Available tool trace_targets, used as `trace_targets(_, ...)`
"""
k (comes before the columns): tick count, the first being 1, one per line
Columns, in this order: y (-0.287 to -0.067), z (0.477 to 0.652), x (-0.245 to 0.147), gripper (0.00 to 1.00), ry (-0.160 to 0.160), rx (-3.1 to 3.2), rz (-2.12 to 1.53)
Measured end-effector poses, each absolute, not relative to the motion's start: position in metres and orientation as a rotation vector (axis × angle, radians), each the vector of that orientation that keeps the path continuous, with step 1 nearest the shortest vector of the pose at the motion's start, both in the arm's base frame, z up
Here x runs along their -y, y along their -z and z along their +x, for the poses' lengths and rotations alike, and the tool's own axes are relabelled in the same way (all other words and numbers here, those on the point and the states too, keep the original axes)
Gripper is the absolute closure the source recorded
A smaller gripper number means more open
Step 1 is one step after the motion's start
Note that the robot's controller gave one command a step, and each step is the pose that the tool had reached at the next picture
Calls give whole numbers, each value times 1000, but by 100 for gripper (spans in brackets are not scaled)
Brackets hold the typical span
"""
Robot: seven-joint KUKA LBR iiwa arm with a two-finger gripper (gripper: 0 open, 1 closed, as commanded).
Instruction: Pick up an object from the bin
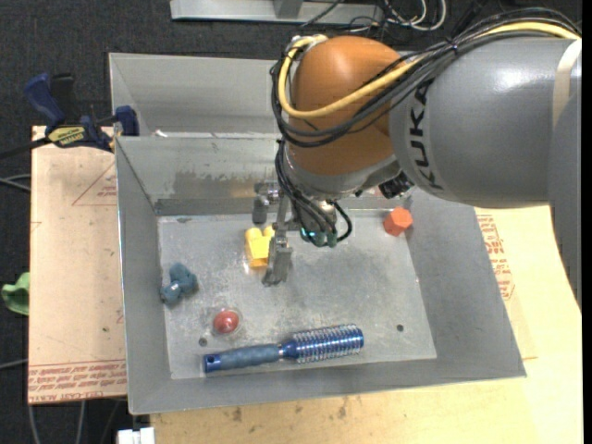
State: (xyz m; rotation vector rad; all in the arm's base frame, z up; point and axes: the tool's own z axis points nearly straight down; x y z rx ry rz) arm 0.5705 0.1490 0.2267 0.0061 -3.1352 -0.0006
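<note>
Grey metal bin [370, 289] seen from above, contents listed left to right. At the left of the floor, a small blue-grey lump [176, 284]; right of it and nearer, a red ball [225, 321]; along the near edge, a blue hairbrush [285, 348], handle to the left and bristled head to the right. Near the middle, toward the far wall, a yellow block [258, 246], the thing closest to the gripper [276, 268], which is low over the floor just beside the block's right side and appears to touch it. Whether the gripper is open or closed cannot be told from this angle, and the block is not seen to be held. At the far right, well apart from the rest, a small orange piece [398, 221]. The arm's orange wrist cover and cables (parts of the robot, not bin contents) hang over the far centre. Judged risks: if the gripper closes beside the block rather than around it, it would likely grasp nothing or nudge the block leftward; pressing further down could scrape the bin floor; a lift on a corner-only contact could let the block slip out.
</note>
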Motion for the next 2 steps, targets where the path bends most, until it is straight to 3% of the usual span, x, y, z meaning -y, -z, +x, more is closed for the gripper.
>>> trace_targets(1,-105,513,-200,0,0,3127,178)
trace_targets(2,-85,533,-154,0,-2,3137,157)
